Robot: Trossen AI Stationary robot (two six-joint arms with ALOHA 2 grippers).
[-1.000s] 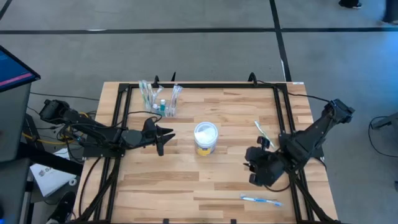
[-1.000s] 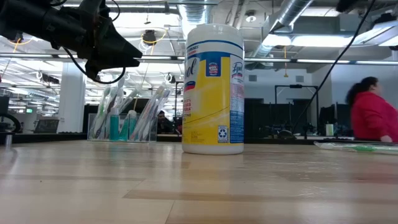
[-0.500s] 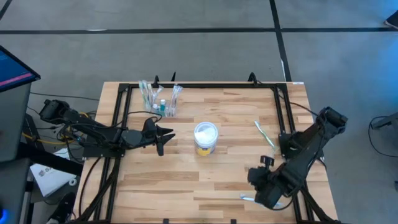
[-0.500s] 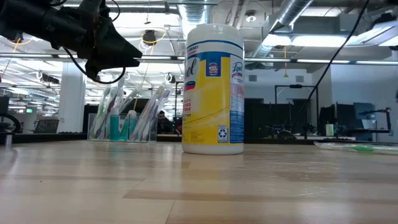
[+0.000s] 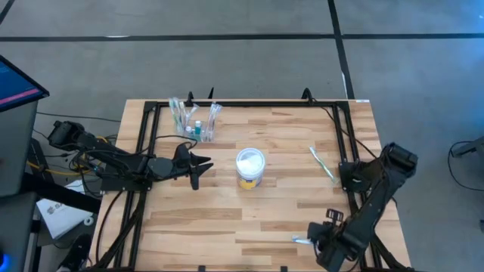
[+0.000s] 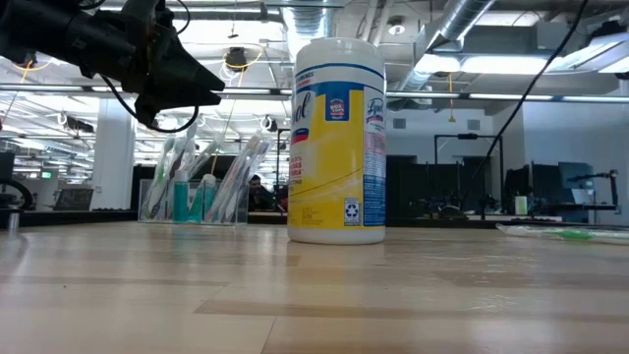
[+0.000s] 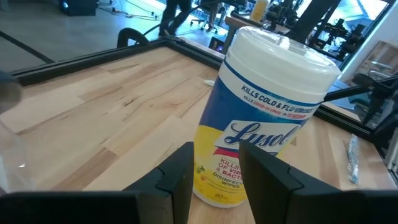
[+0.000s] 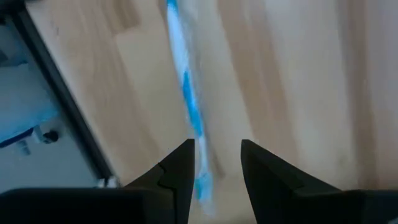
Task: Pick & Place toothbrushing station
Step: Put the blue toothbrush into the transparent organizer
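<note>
Blue toothbrush [image 8: 189, 106] seemingly between right pincer [image 8: 216, 165].

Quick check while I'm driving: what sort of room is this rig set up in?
Probably an open-plan lab or industrial office: exposed silver ceiling ducts, rows of desks with monitors behind the pale wooden table, and a bare grey concrete floor.

The wipes tub [image 7: 261, 118], standing near the middle of the worktop, carries the brand "Lysol" on its label's white panel, "KILLS COLD & FLU VIRUSES" on the white band, and "DISINFECTING WIPES" below.
</note>
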